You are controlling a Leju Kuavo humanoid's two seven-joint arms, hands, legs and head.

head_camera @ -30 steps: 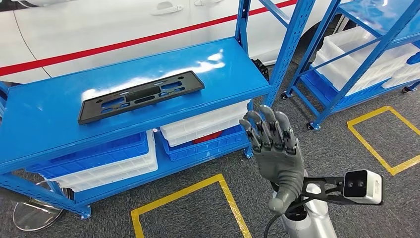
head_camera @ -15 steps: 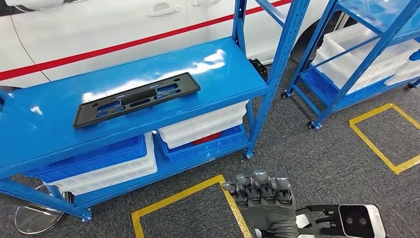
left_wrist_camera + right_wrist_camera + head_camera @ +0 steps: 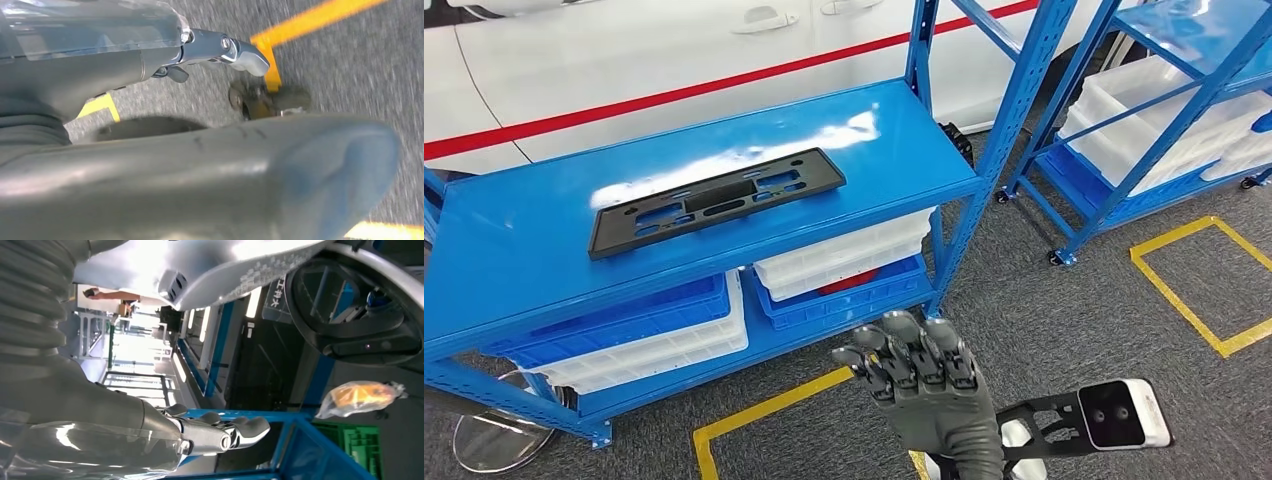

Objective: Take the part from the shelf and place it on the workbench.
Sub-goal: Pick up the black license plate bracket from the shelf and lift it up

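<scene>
Head view, and the part (image 3: 716,202), a long flat black plate with cut-outs, lies on the top deck of the blue shelf (image 3: 544,270), untouched. Its long axis runs across the deck, left end a little nearer the robot, right end angled away towards the white car (image 3: 674,50).

The right hand (image 3: 924,385) is raised over the grey floor, in front of the shelf and above the level of the deck. It holds nothing; the fingers stand side by side, slightly curled, palm of the hand to the camera. From that hand the part lies lower, forward and to the left, well apart, with the shelf's front edge between them.

So the reach has to pass over that edge and swing left, and the plate's right end is the closer one to meet.

Left wrist view: the left hand (image 3: 220,50) hangs low over the floor near a yellow line (image 3: 300,20), and its fingers are too blurred and cropped to read, so I cannot tell its state. The right looks the nearer hand.
</scene>
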